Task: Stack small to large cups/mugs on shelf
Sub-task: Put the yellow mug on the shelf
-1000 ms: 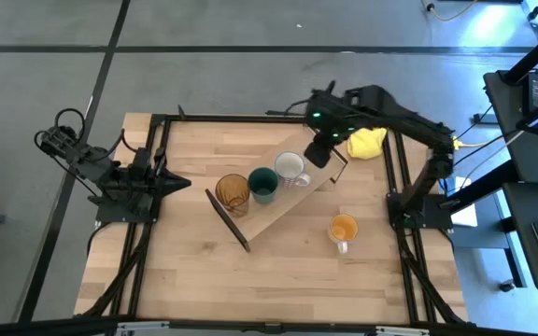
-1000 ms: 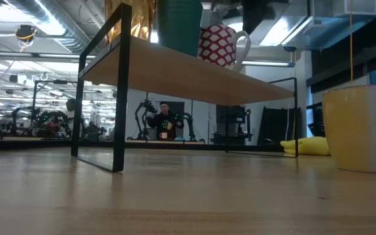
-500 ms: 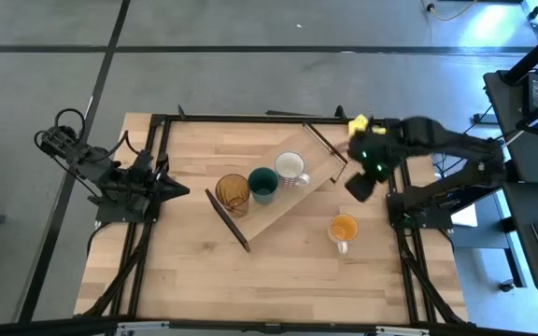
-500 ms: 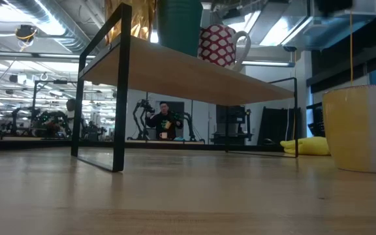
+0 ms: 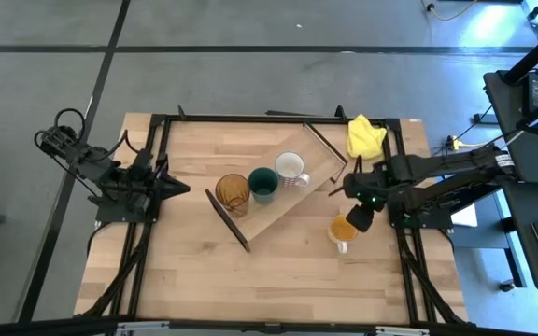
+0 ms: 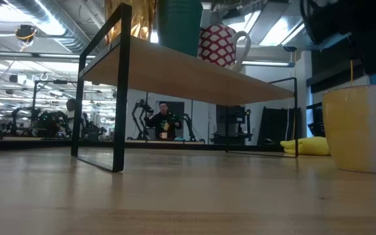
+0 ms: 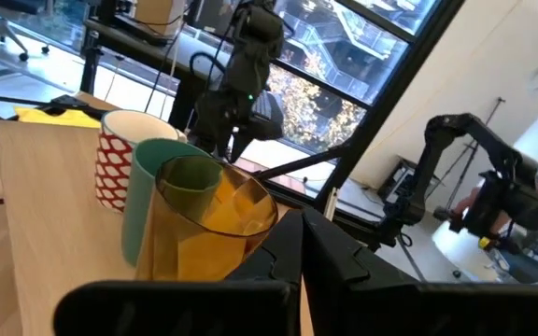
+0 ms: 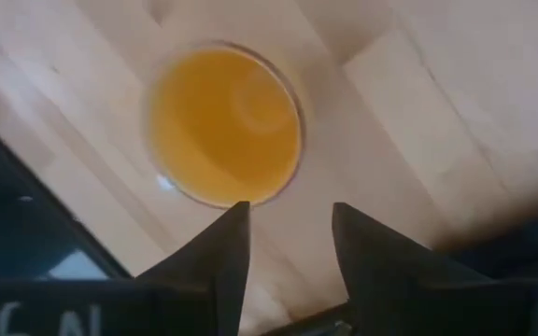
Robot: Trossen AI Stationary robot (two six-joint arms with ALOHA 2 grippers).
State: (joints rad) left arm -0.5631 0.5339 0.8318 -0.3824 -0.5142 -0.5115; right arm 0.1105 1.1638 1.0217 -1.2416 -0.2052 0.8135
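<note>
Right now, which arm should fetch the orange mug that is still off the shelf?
Probably the right. Its pincer hovers open directly above the orange mug on the table, beside the shelf. The left pincer waits at the far side, beyond the amber tumbler.

The wooden table [image 5: 185, 271] carries the shelf [image 5: 283, 201], an orange mug [image 5: 342, 230] and a yellow cloth [image 5: 365, 137].
</note>
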